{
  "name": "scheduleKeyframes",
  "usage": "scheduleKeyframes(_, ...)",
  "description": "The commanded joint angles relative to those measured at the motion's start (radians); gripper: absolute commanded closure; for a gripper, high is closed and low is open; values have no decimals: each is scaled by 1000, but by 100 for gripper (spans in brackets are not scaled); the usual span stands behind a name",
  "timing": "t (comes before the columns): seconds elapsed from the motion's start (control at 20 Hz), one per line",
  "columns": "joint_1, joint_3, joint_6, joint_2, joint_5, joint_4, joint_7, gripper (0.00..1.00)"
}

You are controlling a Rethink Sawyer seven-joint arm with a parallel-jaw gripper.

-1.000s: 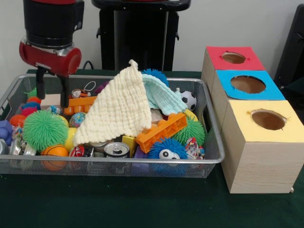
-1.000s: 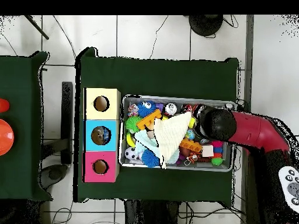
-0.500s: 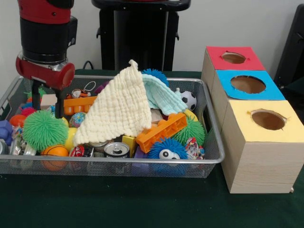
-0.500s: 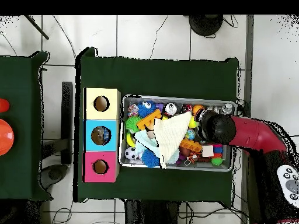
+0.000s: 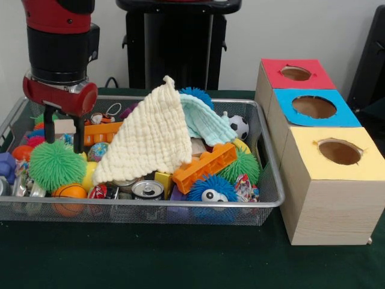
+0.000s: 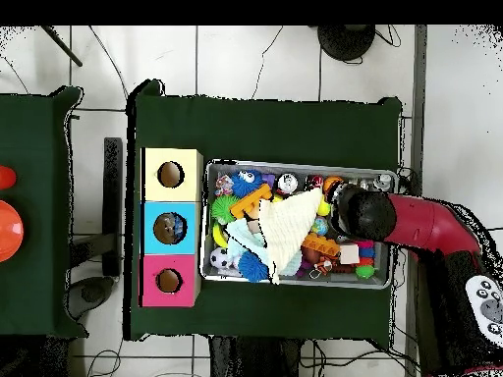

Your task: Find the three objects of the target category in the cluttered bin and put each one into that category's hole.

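Note:
My gripper [image 5: 63, 139] hangs open over the left end of the wire mesh bin [image 5: 180, 212], its two black fingers [image 5: 78, 135] straddling a pale block just behind a green spiky ball [image 5: 56, 164]. Nothing is held between them. A cream cloth [image 5: 150, 139] and a light teal cloth [image 5: 206, 123] drape over the middle of the pile. An orange toy brick [image 5: 204, 166], a blue spiky ball with eyes [image 5: 209, 189], a soccer ball [image 5: 239, 126] and a can [image 5: 147, 189] lie around them. From overhead the gripper [image 6: 356, 211] covers the bin's right part.
Three wooden boxes stand beside the bin, each with a round hole: red top [image 5: 296, 73], blue top [image 5: 314, 107], yellow top [image 5: 338, 152]. An orange ball [image 5: 69, 192] and more small toys crowd the bin's left front. Dark green cloth [image 5: 180, 259] covers the table.
The gripper has shifted slightly left and sunk lower into the bin's left end, staying open. The toys and cloths have not moved.

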Motion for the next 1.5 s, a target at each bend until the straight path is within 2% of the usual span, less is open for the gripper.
scheduleKeyframes(0.05, -8, 90, 98, 9, -4, 56, -145, 0)
scheduleKeyframes(0.7, -26, 106, 113, -7, 0, 72, -170, 0)
scheduleKeyframes(1.5, -32, 106, 86, 23, -38, 62, -152, 0)
